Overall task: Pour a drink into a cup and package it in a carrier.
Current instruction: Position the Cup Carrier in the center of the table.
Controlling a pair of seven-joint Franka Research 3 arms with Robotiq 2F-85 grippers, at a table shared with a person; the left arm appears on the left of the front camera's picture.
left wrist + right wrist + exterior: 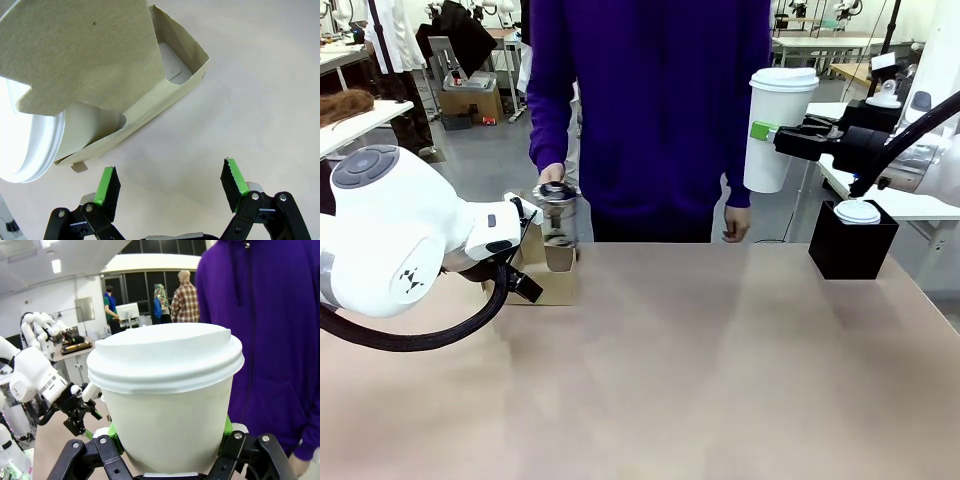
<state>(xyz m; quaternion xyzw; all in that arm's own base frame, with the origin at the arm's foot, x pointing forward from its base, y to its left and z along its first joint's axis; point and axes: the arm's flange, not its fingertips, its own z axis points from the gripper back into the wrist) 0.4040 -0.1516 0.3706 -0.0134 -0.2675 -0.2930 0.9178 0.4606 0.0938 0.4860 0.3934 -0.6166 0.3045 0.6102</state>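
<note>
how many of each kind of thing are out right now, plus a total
cups: 2, a held cup and a cup in the carrier
carrier: 1
jug: 1
black box: 1
loose lid: 1
total: 6

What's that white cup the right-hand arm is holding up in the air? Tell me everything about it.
The cup is tall, tapered, plain white, seemingly paper, topped with a white plastic dome lid. It stands upright in mid-air, clamped by the right gripper between its green pads. Nothing else touches it.
</note>
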